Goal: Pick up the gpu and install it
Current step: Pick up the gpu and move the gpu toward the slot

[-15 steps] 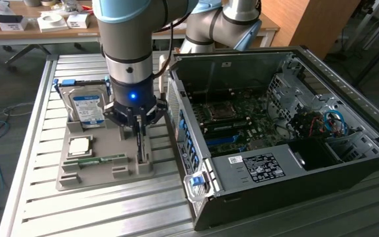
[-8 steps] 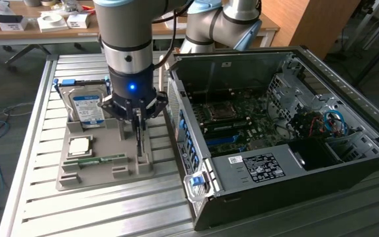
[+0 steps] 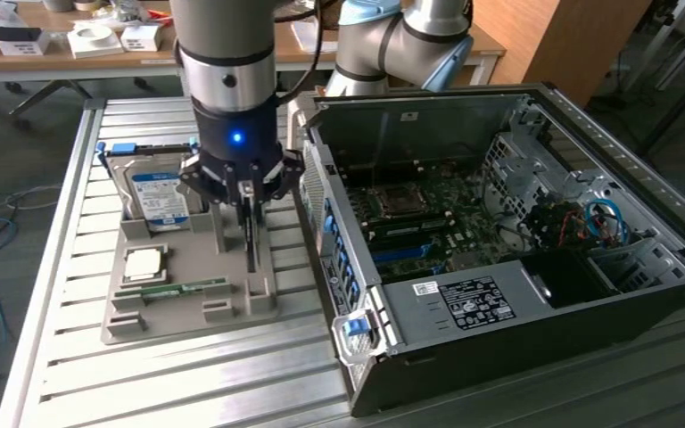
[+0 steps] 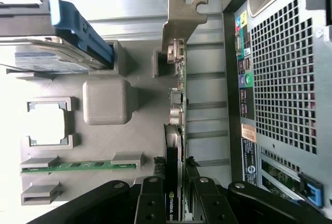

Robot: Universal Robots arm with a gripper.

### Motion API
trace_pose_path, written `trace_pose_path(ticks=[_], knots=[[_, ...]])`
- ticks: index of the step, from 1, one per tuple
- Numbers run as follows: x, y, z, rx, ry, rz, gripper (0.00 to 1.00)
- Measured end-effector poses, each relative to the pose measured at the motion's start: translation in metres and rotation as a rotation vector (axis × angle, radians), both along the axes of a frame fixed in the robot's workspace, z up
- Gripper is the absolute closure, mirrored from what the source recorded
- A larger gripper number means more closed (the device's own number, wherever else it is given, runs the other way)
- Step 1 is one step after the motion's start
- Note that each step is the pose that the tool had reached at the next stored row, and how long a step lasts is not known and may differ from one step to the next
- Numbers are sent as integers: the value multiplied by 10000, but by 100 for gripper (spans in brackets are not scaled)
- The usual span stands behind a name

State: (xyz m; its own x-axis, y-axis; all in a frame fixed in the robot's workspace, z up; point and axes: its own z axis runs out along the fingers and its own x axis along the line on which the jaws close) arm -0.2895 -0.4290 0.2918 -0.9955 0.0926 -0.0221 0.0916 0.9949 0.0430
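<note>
Exterior view: gripper (image 3: 249, 209) was low over gray holder (image 3: 188, 314) on table (image 3: 140, 388), astride gpu (image 3: 251, 242). Gpu hung on edge from gripper, lifted out of holder slot, computer case (image 3: 628, 299) at exterior view's right.
Wrist view: gripper (image 4: 175, 203) flanked gpu (image 4: 176, 105) at black end; clamped.

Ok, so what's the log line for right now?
gripper: fingers shut on gpu | gpu: held on edge above tray, beside case | install: not yet done
</note>
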Motion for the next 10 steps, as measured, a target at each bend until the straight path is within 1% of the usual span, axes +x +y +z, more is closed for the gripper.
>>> trace_pose_path(ticks=[10], knots=[[1,0,329,0,0,0,74]])
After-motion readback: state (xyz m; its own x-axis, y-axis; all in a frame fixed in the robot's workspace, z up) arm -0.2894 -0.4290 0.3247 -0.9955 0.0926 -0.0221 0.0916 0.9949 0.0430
